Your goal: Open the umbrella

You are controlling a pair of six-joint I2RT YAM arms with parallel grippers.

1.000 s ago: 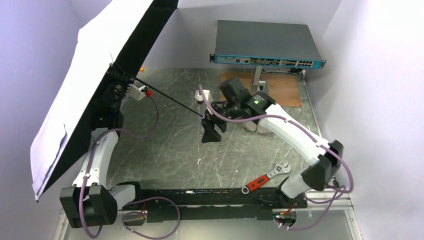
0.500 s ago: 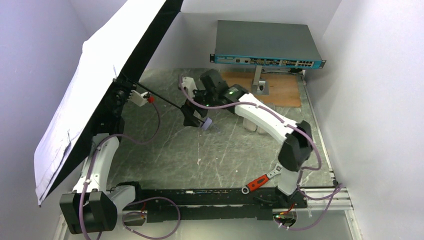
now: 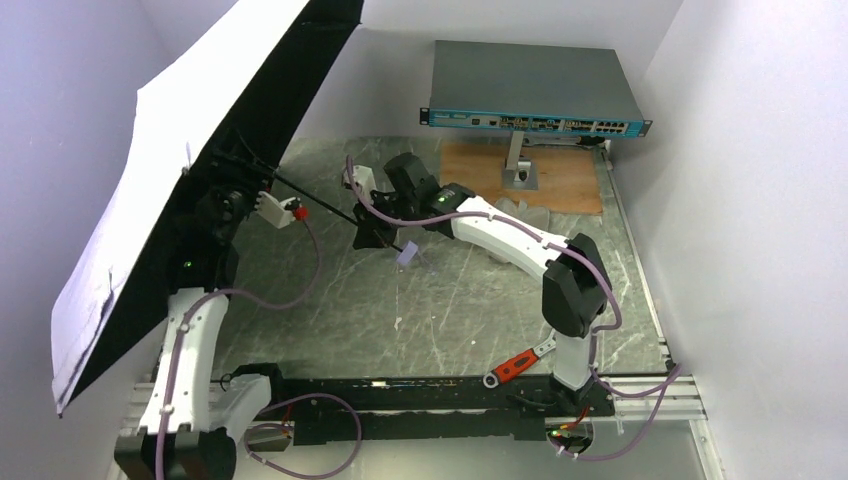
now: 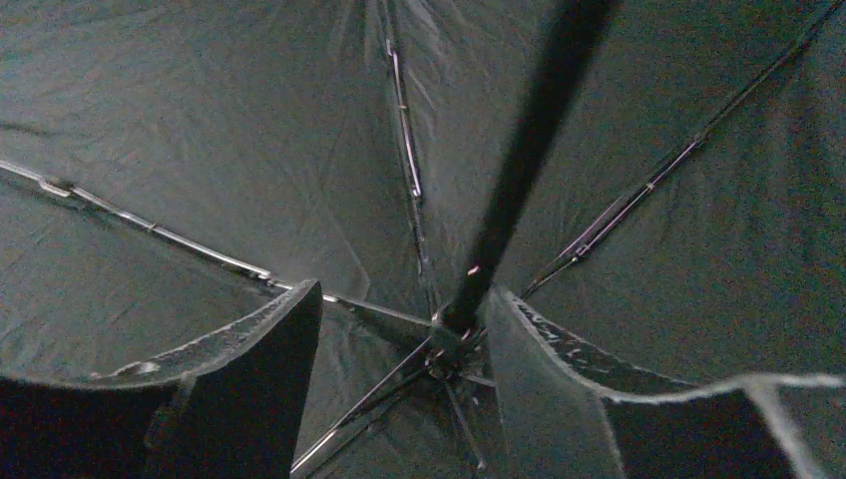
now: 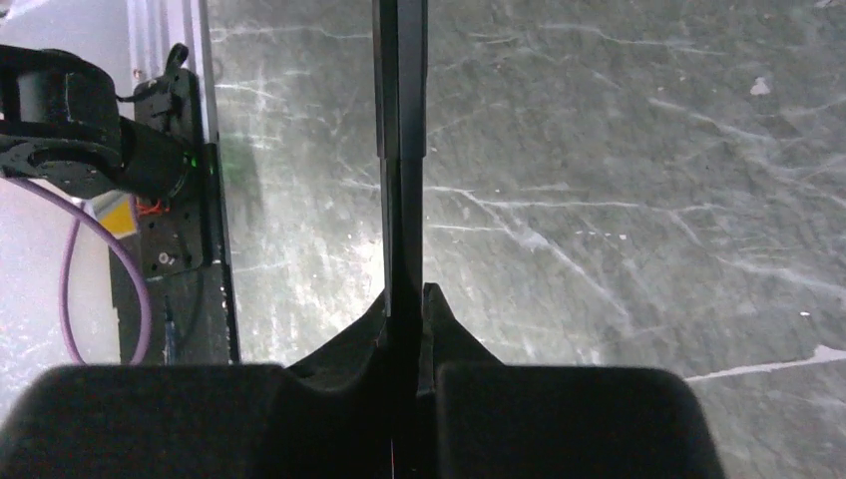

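The umbrella [image 3: 120,220] is spread wide at the left, pale fabric outward and black lining [image 4: 249,130] facing the table. Its thin black shaft [image 3: 320,205] slants down to the right and ends in a small pale handle [image 3: 407,255]. My left gripper [image 4: 404,294] is open under the canopy. Its fingers [image 4: 279,349] stand apart either side of the rib hub [image 4: 449,329], the shaft [image 4: 519,170] passing close to the right one. My right gripper [image 5: 407,296] is shut on the shaft [image 5: 399,120] a little above the handle, seen from above as right gripper [image 3: 372,235].
A grey network switch [image 3: 535,85] stands on a stand at the back, above a wooden board [image 3: 565,180]. A red-handled wrench [image 3: 520,360] lies near the front rail by the right arm's base. White walls close in on both sides.
My right gripper slid left along the shaft and shut on it. My left gripper opened by the hub. The canopy swung a little further left.
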